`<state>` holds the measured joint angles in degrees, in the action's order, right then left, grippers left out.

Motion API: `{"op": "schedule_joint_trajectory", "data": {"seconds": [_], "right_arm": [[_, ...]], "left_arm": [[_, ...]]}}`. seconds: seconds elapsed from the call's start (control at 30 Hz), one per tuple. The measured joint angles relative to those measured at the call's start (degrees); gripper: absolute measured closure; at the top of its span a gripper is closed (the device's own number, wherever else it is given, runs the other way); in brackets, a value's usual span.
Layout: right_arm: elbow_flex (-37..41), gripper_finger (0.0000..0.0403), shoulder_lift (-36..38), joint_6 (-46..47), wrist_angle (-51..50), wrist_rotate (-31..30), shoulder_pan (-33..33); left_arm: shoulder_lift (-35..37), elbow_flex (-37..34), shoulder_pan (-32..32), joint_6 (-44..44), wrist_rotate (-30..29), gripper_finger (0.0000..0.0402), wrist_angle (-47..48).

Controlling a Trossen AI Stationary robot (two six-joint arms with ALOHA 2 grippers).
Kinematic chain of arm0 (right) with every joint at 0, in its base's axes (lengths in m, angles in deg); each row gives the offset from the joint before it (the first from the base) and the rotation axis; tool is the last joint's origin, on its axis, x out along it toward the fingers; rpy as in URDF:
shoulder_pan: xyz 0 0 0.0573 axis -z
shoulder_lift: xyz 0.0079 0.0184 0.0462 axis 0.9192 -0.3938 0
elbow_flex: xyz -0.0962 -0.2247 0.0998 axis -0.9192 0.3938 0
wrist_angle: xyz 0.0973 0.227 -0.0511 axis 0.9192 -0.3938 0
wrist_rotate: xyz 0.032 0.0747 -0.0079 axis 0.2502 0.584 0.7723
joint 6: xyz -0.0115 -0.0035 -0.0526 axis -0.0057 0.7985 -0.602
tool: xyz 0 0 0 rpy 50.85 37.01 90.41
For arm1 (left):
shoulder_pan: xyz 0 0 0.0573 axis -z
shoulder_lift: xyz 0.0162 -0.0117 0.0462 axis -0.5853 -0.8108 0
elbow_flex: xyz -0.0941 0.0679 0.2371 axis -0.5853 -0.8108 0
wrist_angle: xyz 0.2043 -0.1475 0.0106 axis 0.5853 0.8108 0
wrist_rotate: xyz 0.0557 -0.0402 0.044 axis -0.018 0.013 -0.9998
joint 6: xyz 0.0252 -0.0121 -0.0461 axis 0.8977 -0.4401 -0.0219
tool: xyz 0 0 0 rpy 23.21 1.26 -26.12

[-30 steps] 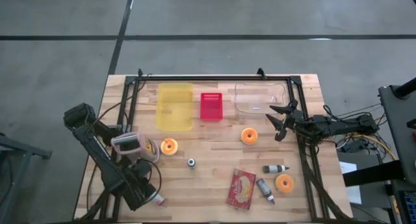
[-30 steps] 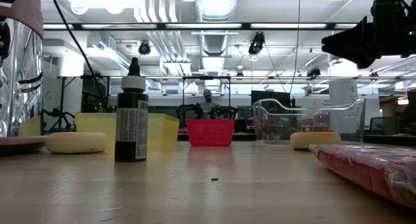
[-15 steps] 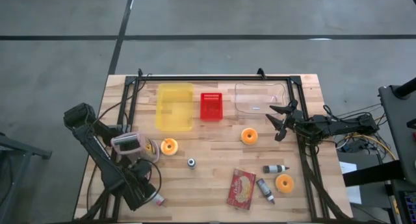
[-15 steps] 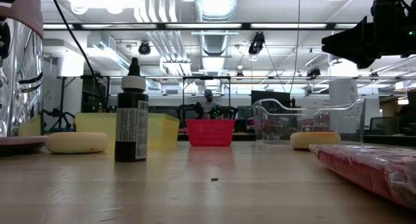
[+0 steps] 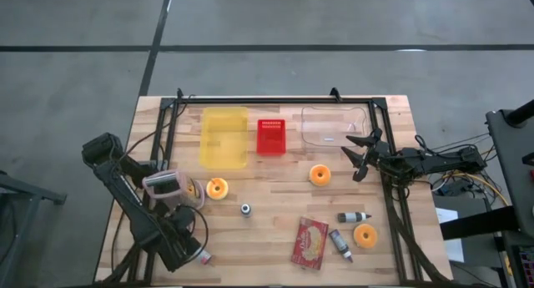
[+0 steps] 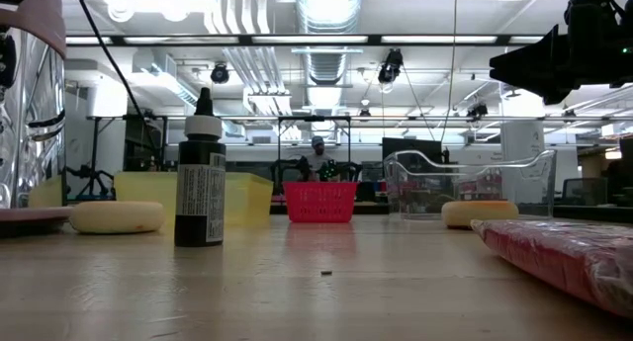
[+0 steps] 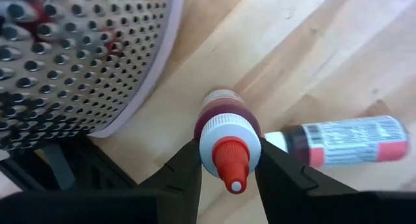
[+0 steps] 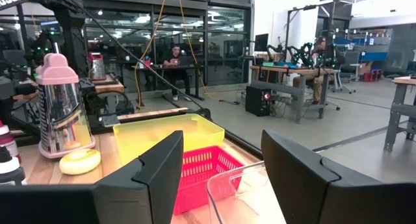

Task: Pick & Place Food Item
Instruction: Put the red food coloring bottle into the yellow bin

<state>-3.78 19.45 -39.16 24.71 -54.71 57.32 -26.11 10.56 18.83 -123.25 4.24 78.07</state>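
Right gripper (image 5: pixel 357 156) parked above the right side of the wooden table (image 5: pixel 275 217), fingers spread wide, nothing between them; beside the clear plastic bin (image 5: pixel 335 125). Orange doughnut-shaped food item (image 5: pixel 319 174) flat on the boards just beside those fingers, apart from them. Second orange ring (image 5: pixel 217 188) near the perforated metal grater with pink top (image 5: pixel 167 188); third ring (image 5: pixel 365 234) towards the front right, near two small dark bottles (image 5: pixel 354 216). Yellow translucent bin (image 5: pixel 225 136) and red mesh basket (image 5: pixel 270 136) along the far edge. Red snack packet (image 5: pixel 309 242) front centre, cut off at the frame edge in the low view.

Left gripper (image 7: pixel 229 178) low at the front left corner, largely hidden under its own arm from above; in the wrist view, fingers pressed on either side of a small red-capped bottle (image 7: pixel 227 136), probably clamped on it. Another bottle lying on its side (image 7: pixel 344 141) close to the right of it.
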Motion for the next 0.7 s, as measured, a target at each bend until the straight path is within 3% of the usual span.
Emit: {"op": "schedule_joint_trajectory", "data": {"seconds": [0.4,0.7], "right_arm": [[0.0,0.0199,0.0,0.0,0.0,0.0,0.0],[0.0,0.0199,0.0,0.0,0.0,0.0,0.0]], "left_arm": [[0.1,6.6,0.0,3.8,-3.5,0.028,3.2],[0.1,14.2,0.0,12.6,-14.9,0.028,5.7]]}}
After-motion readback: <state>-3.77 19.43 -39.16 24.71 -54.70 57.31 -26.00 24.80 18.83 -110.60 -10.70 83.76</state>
